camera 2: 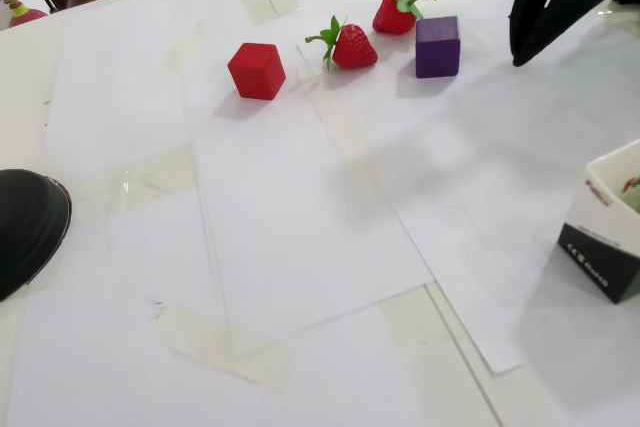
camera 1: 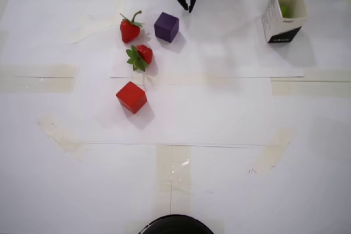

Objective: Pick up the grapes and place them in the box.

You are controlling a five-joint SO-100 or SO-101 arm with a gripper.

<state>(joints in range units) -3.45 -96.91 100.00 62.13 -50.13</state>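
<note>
The box (camera 1: 282, 19) is a small white carton with a black base, standing at the upper right of the overhead view and at the right edge of the fixed view (camera 2: 608, 237). Something light green, the grapes (camera 1: 284, 10), shows inside its mouth. I cannot tell how many are in there. My black gripper (camera 1: 188, 9) hangs at the top centre, just up and right of a purple cube (camera 1: 166, 27) and well left of the box. Its fingertips nearly touch and nothing is between them. In the fixed view the gripper (camera 2: 519, 55) sits at the upper right.
Two strawberries (camera 1: 130, 29) (camera 1: 140, 55) and a red cube (camera 1: 131, 97) lie left of centre on taped white paper. A dark round object (camera 1: 175, 225) pokes in at the bottom edge, and shows at the left edge in the fixed view (camera 2: 25, 227).
</note>
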